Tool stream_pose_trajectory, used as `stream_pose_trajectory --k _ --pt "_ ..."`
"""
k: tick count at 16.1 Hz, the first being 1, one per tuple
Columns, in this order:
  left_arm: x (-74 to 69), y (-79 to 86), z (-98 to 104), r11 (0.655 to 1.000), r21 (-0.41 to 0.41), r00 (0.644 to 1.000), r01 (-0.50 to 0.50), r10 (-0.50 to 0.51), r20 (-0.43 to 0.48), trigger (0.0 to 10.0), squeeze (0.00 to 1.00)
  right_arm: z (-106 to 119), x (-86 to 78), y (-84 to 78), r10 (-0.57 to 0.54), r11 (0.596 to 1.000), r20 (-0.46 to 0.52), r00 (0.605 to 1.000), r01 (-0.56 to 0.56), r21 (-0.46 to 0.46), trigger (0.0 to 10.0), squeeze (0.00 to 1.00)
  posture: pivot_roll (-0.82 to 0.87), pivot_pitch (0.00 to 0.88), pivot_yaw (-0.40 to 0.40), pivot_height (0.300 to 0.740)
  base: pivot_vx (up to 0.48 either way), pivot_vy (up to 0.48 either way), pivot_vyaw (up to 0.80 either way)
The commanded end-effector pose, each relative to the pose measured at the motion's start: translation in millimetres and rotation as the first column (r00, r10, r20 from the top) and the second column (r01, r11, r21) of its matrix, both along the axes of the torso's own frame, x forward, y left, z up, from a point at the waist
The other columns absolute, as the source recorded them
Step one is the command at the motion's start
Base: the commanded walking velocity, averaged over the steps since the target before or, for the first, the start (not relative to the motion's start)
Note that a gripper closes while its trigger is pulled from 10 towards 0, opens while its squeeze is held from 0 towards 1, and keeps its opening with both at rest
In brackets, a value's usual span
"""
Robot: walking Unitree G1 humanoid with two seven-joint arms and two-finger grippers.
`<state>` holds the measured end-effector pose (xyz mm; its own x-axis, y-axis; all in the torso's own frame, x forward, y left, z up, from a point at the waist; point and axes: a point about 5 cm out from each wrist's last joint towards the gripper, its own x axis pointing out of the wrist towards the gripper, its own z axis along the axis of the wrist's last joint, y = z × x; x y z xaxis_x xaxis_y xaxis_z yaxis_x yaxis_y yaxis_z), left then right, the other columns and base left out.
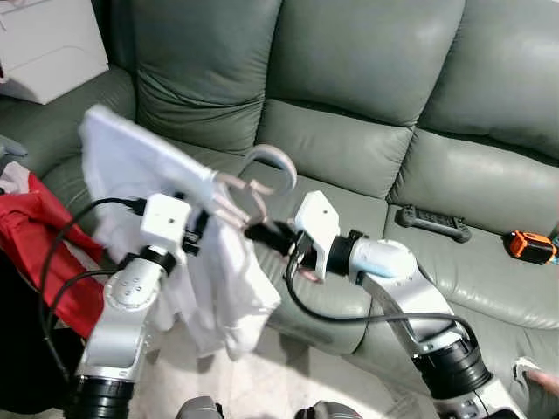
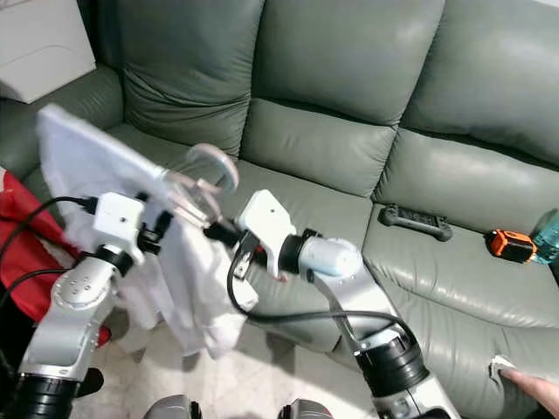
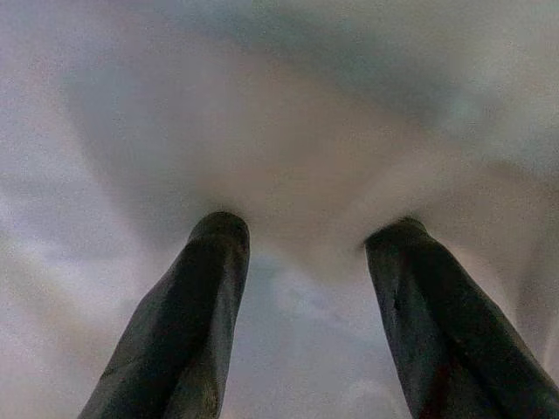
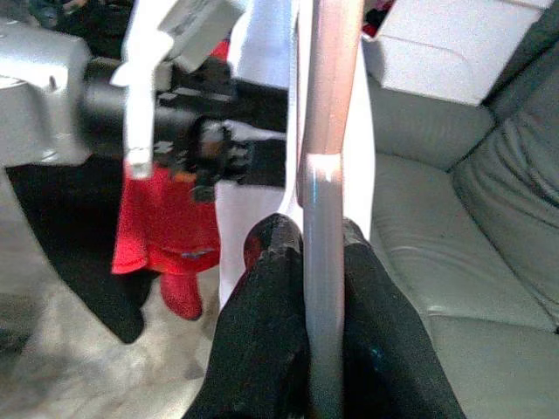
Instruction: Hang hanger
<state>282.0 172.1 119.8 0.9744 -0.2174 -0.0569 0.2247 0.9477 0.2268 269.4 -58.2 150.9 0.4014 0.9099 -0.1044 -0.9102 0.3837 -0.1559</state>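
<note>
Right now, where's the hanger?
In the head views the hanger is held up in front of the sofa, centre-left, pinched in the right claw, with the white shirt draped from it.

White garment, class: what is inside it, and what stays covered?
A pink hanger sits inside the white garment; its hook and neck show, pinched by the right gripper. Only one shoulder is covered by cloth.

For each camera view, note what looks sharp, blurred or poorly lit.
Left eye view: sofa sharp and evenly lit; white garment slightly soft. Left wrist view: pale, hazy cloth close up, left gripper fingers dark. Right wrist view: hanger blurred and glaring between the right gripper fingers.
</note>
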Motion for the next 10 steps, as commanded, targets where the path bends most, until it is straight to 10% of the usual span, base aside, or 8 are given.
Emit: stream_pose_trajectory --k 1,10 --pt "3.7 5.5 1.8 0.999 0.034 0.999 -0.035 0.035 0.005 0.0 0.00 18.0 -6.4 5.9 0.056 0.997 0.061 0.997 -0.059 0.054 10.0 0.00 -0.04 0.000 -0.047 0.740 0.000 0.000 0.00" --pt "9.4 18.9 3.6 0.987 0.107 0.992 -0.123 0.118 0.053 0.0 0.00 19.2 -4.6 1.4 0.047 0.998 0.060 0.997 -0.049 0.041 10.0 0.00 -0.04 0.000 -0.052 0.740 0.000 0.000 0.00"
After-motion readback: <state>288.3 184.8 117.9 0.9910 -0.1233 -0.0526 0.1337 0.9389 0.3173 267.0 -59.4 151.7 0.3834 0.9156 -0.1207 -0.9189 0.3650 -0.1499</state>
